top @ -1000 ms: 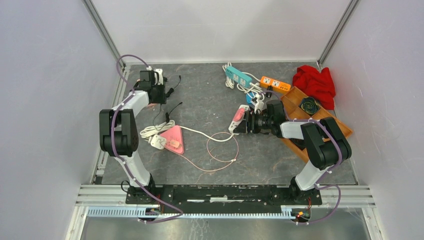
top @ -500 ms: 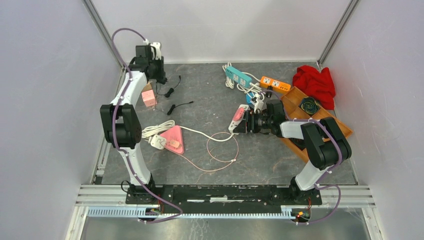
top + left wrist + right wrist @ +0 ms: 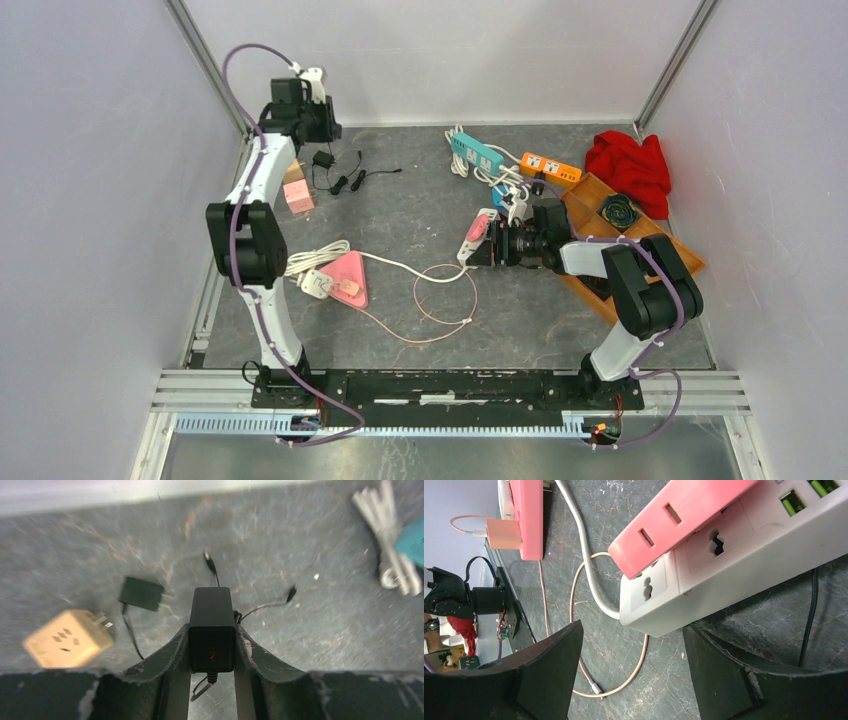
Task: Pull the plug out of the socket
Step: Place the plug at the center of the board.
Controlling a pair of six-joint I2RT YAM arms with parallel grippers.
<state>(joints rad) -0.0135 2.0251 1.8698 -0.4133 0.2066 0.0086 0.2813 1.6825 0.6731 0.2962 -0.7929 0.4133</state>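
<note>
One pull did it: your left tool [image 3: 211, 632] clamps the black adapter [image 3: 211, 611], now lifted clear of the beige cube socket [image 3: 67, 639] lying below-left. Your right tool [image 3: 631, 630] is open and holds nothing.

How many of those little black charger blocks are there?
2. One black charger block is gripped in the left tool; the other block lies on the table near the beige cube socket, not touching it. More may be hidden from view.
</note>
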